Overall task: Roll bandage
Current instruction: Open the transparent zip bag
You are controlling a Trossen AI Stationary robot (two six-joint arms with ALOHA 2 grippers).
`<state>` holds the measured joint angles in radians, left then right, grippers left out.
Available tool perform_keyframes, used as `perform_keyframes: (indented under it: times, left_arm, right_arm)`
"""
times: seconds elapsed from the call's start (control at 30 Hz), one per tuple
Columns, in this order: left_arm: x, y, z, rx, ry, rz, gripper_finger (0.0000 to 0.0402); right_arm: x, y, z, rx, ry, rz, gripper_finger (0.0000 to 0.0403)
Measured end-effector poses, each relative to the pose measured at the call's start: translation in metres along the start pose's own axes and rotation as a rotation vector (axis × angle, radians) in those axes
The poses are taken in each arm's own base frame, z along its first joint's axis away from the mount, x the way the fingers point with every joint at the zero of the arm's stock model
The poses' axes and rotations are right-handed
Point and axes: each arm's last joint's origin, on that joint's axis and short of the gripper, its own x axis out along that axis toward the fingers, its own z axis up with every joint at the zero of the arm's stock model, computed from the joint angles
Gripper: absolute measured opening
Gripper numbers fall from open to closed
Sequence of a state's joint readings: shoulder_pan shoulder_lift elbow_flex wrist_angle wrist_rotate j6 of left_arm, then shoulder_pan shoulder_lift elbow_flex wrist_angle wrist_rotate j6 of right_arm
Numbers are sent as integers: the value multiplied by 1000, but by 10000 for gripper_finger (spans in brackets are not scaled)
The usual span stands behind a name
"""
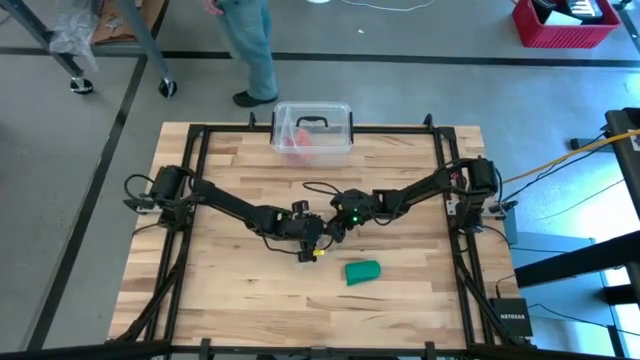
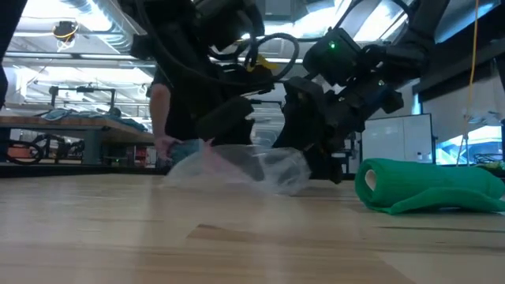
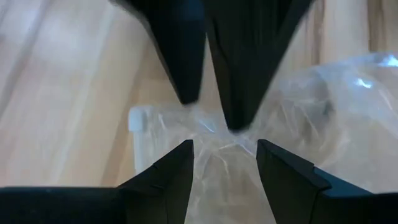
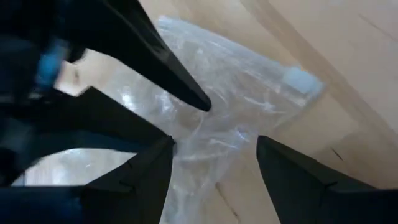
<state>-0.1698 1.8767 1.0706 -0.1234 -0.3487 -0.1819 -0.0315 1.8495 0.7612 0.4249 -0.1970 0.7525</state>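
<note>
The green bandage [image 1: 362, 271] lies on the table near its front, apart from both arms. It is rolled at one end [image 2: 368, 183], and the rest lies loose beside that. A clear plastic wrapper [image 2: 237, 167] lies crumpled at the table's middle. My left gripper [image 3: 224, 165] and my right gripper [image 4: 214, 162] meet over it from opposite sides, slanting down. Both are open, and the wrapper lies between the fingers of each. My left gripper is open. One fingertip [image 4: 205, 106] comes down slanting onto the wrapper's crumpled middle [image 4: 214, 127], where creases run together. The wrapper lies on the table. My right gripper is open. Its two fingertips [image 3: 235, 121] point slanting down onto the same creased spot [image 3: 217, 138]. Nothing is lifted.
A clear plastic box [image 1: 312, 128] with a black handle stands at the table's far edge. A person [image 1: 250, 50] stands beyond that edge. Bare wood shows on the table's near left and near right.
</note>
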Motion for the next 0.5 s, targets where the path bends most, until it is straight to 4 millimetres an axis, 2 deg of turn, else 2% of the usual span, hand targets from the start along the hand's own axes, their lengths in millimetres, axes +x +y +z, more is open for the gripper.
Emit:
perform_keyframes:
  times: [0.17,0.5]
  left_arm:
    - [0,1,2,1,-16,-1,166]
    - [-1,-1,5,11,-45,-7,166]
  right_arm:
    - [9,-5,-3,12,2,22,237]
    - [11,-1,-6,-42,2,45,235]
